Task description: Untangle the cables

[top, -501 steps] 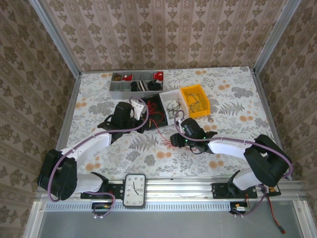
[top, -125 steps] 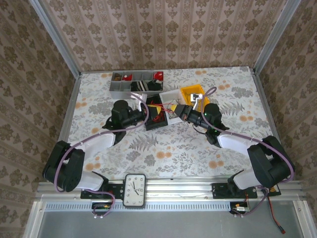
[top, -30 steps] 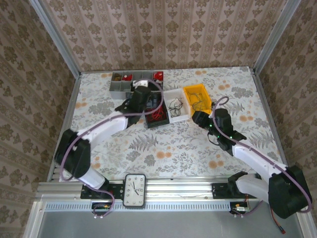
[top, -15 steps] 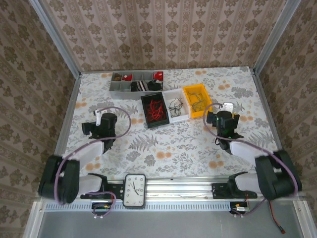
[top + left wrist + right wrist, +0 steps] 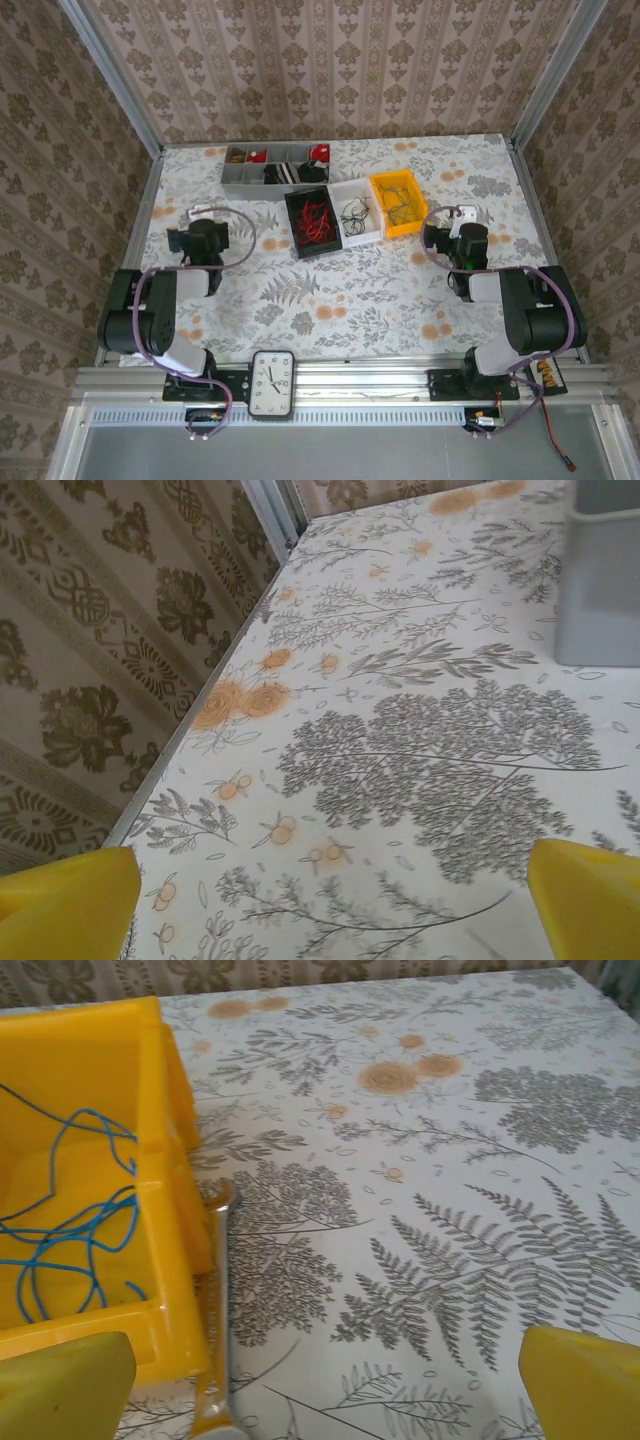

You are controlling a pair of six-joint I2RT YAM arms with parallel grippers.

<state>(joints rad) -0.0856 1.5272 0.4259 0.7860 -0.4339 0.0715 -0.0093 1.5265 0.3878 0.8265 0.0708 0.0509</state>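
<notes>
The cables lie sorted in three bins at the table's middle. Red cables (image 5: pixel 312 218) fill the black bin (image 5: pixel 296 235), dark cables (image 5: pixel 354 213) lie in the white bin (image 5: pixel 368 190), and thin cables (image 5: pixel 398 207) lie in the yellow bin (image 5: pixel 420 213). In the right wrist view those last cables (image 5: pixel 70 1230) look blue inside the yellow bin (image 5: pixel 160 1140). My left gripper (image 5: pixel 200 216) (image 5: pixel 330 910) is drawn back to the left of the bins, open and empty over bare cloth. My right gripper (image 5: pixel 462 217) (image 5: pixel 325 1390) sits right of the yellow bin, open and empty.
A grey compartment tray (image 5: pixel 240 180) with small parts stands at the back, its wall (image 5: pixel 600 580) showing at the left wrist view's upper right. A metal wrench (image 5: pixel 215 1290) lies flat against the yellow bin's right side. The wall rail (image 5: pixel 270 520) runs along the left edge.
Both arms have pulled back from the bins toward their own sides of the table. The left gripper left the black bin; the right gripper moved off the red cable and opened wide.
</notes>
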